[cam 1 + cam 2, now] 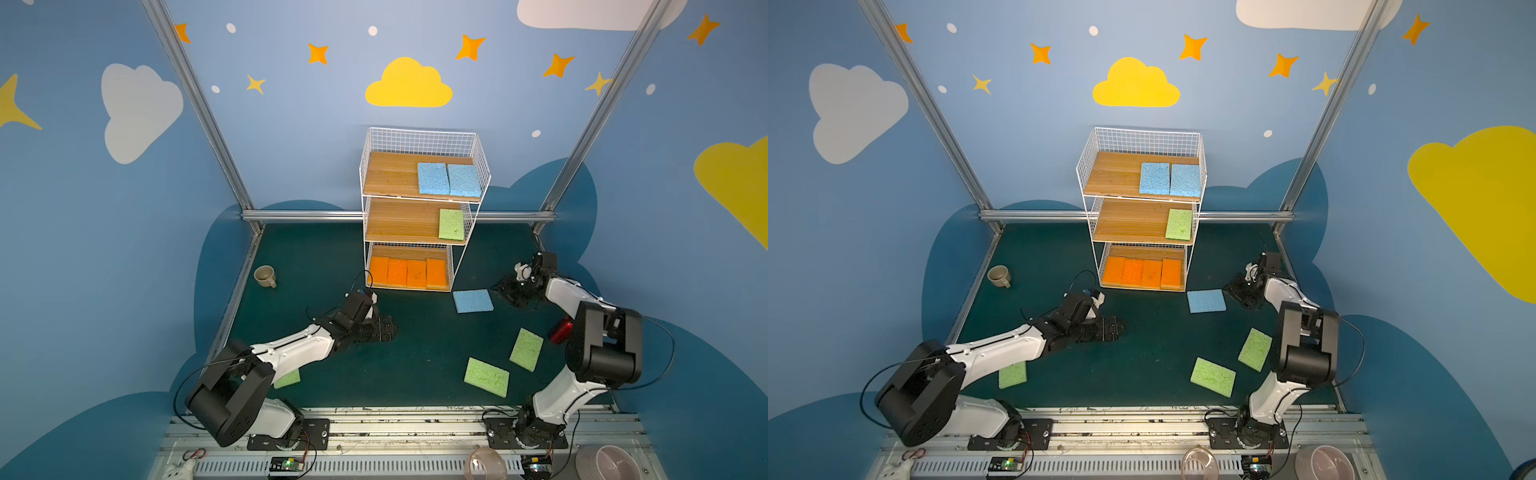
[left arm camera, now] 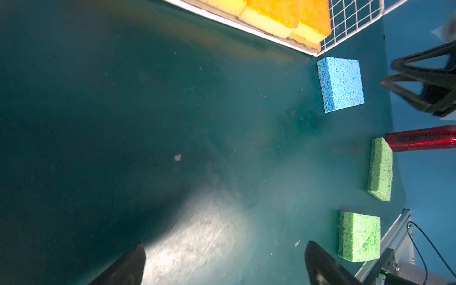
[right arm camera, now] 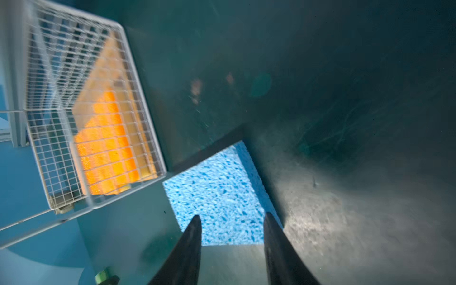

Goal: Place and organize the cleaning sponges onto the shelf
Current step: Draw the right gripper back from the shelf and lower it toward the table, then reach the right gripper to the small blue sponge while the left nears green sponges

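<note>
The white wire shelf [image 1: 390, 174] stands at the back centre. Its top tier holds two blue sponges [image 1: 433, 178], the middle one a green sponge [image 1: 451, 224], the bottom several orange sponges [image 1: 409, 273]. A loose blue sponge [image 1: 473, 301] [image 3: 222, 192] lies flat by the shelf's right foot. My right gripper [image 1: 500, 291] [image 3: 232, 214] hovers at its right edge, jaws partly apart, gripping nothing. Two green sponges [image 1: 526, 349] [image 1: 486, 377] lie front right. A third green sponge [image 1: 287, 378] shows under my left arm. My left gripper [image 1: 390, 328] [image 2: 225, 243] is wide open over bare mat.
A beige mug [image 1: 265, 276] sits at the left of the mat. A red object [image 1: 561, 329] lies behind my right arm, beside a green sponge. Bowls [image 1: 604, 461] and a clear cup [image 1: 486, 463] stand on the front rail. Metal frame posts bound the mat.
</note>
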Tool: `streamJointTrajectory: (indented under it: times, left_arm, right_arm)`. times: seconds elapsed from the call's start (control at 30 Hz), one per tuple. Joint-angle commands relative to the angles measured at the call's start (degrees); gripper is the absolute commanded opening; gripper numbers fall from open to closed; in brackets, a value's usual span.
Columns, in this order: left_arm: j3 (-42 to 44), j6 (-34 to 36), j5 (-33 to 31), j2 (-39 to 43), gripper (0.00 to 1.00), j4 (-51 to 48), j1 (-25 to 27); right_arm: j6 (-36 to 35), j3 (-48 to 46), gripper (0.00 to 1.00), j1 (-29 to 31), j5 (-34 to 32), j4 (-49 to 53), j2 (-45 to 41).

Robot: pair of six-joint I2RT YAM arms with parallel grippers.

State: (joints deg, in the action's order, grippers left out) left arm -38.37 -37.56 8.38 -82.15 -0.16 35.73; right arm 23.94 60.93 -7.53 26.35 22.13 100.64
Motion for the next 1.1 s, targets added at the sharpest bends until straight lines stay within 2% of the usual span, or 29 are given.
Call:
streamJointTrajectory:
  times: [0.0, 0.23, 0.43, 0.53, 0.7, 0.9, 1.07]
  left_arm:
    - [-1.8, 1.0, 1.2, -1.0, 1.0, 1.1, -0.4]
    - [-3.4, 0.9, 2.1, -3.2, 1.0, 1.7, -0.4]
    - [-3.2, 0.8, 2.3, -3.0, 1.0, 1.6, -0.4]
    - [-2.8, 0.8, 2.3, -2.4, 1.0, 1.4, -0.4]
    - [-3.4, 2.7, 6.4, -3.0, 0.97, 2.2, 1.0]
    - [-13.0, 4.9, 8.2, -10.7, 0.94, -0.8, 8.9]
    - [-18.9, 3.5, 9.5, -17.4, 0.77, 0.7, 14.2]
  right_arm:
    - [-1.1, -0.2, 0.43, 0.1, 2.0, 1.2, 1.2]
    - [-1.7, 2.7, 0.48, 0.1, 2.3, 4.0, 4.3]
    - [-1.7, 4.0, 0.42, 0.7, 3.0, 5.4, 6.3]
    - [-1.8, 3.9, 0.42, 1.1, 2.3, 5.9, 6.2]
    - [-0.3, -0.5, 0.55, 1.5, -2.6, 5.4, -2.1]
    - [2.8, -5.7, 0.64, 0.8, -3.9, 5.7, -15.3]
    - [5.2, -9.0, 0.64, 0.6, -0.5, 5.8, -20.0]
